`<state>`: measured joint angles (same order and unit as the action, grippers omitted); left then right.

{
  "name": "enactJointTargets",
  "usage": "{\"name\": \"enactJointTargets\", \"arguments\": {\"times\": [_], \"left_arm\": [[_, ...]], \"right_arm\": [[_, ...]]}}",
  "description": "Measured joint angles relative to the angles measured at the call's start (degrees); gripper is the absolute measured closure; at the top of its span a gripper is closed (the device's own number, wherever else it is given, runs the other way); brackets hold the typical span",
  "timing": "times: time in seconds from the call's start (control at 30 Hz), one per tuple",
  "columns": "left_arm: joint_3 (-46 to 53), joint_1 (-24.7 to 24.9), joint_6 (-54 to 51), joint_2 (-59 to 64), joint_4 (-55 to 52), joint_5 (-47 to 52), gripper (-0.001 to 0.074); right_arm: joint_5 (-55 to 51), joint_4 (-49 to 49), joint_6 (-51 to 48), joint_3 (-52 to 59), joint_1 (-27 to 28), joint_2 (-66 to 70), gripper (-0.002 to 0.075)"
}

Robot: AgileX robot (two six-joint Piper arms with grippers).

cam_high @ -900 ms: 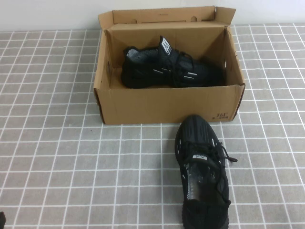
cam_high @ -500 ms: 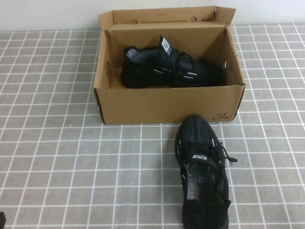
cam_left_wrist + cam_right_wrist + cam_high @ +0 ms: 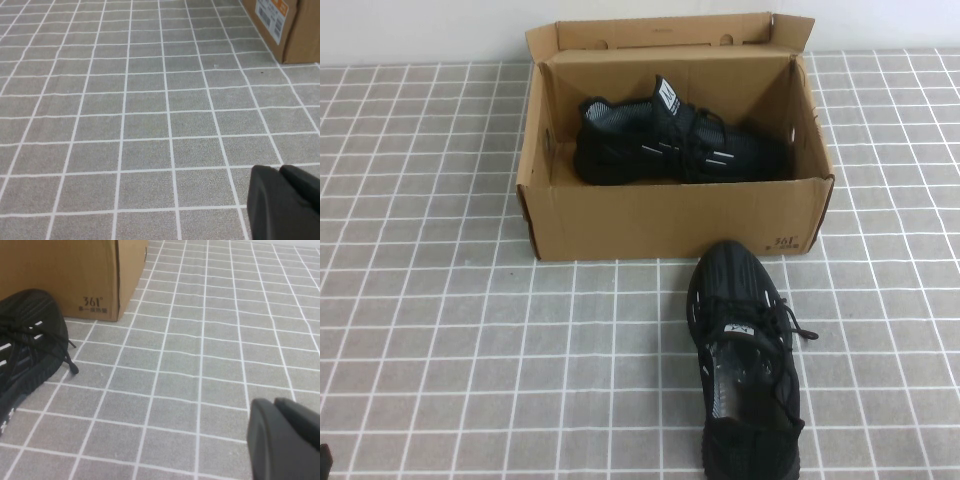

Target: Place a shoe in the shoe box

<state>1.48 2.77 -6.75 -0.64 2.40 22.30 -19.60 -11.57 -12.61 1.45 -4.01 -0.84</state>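
The left claw shows only in its own wrist view, as a dark rounded tip low over the tiled surface, and it is pressed together. The right claw likewise shows only in its wrist view, a dark tip above the surface, and it is pressed together too. In the high view a small dark corner at the near left edge is the only trace of an arm. There are two shoes and one box. The shoe box, brown corrugated cardboard, stands at the far middle of the grey, white-lined surface with its hinged lid raised behind it and small dark print at its front right corner. Inside it lies one black sneaker, the mate, lengthwise along the box, toe toward the right wall, with a white-marked tongue tag standing up and thin pale stripes on its side. The shoe lies outside on the surface, in front of the box's right half, its toe pointing at the front wall and just short of it, its heel toward the near edge, opening up, grey insole showing, black laces trailing to its right. The right wrist view catches the shoe's toe and a lace end beside the box's printed corner; the left wrist view catches one box corner bearing a white label.
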Motion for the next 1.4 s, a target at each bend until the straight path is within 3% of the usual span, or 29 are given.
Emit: {"name": "enactJointTargets", "arguments": {"times": [0.73,0.87,1.13,1.4], "left_arm": [[0.0,0.0,0.0,0.0,0.0,0.0,0.0736],[0.0,0.0,0.0,0.0,0.0,0.0,0.0736],[0.0,0.0,0.0,0.0,0.0,0.0,0.0736],[0.0,0.0,0.0,0.0,0.0,0.0,0.0736]], "right_arm": [[1.99,-0.64,0.0,0.0,0.0,0.0,0.0743],[5.61,-9.3,0.0,0.0,0.0,0.0,0.0742],[12.44,-38.48,0.0,0.0,0.0,0.0,0.0742],[8.95,-48.59,0.0,0.0,0.0,0.0,0.0742]]}}
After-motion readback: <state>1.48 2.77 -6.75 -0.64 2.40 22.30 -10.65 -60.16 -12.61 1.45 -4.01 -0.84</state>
